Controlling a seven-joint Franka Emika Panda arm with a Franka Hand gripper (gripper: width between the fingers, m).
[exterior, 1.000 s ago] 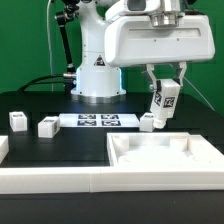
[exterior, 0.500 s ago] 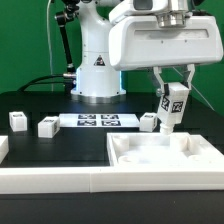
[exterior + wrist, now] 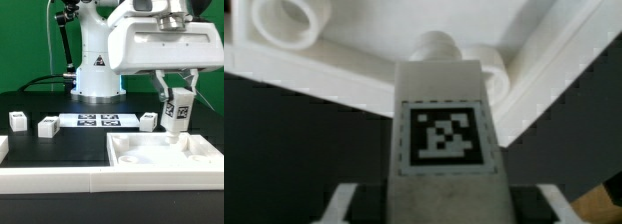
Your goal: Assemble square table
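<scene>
My gripper [image 3: 177, 94] is shut on a short white leg [image 3: 178, 109] with a black-and-white tag and holds it nearly upright in the air. It hangs over the far right corner of the square tabletop [image 3: 165, 158], a large white slab with round recesses. In the wrist view the held leg [image 3: 446, 120] fills the middle between my fingers [image 3: 352, 200], its screw tip pointing at the tabletop's corner [image 3: 491, 60]. A round hole [image 3: 287, 20] shows in the slab farther off. Three loose legs [image 3: 17, 121] [image 3: 46, 126] [image 3: 149, 121] lie on the black table.
The marker board [image 3: 97, 121] lies in front of the robot's base. A long white border rail [image 3: 50, 180] runs along the front edge, and another short piece [image 3: 3, 148] sits at the exterior view's left.
My gripper has carried the leg toward the exterior view's right. The leg has turned from tilted to nearly upright. The loose legs have not moved.
</scene>
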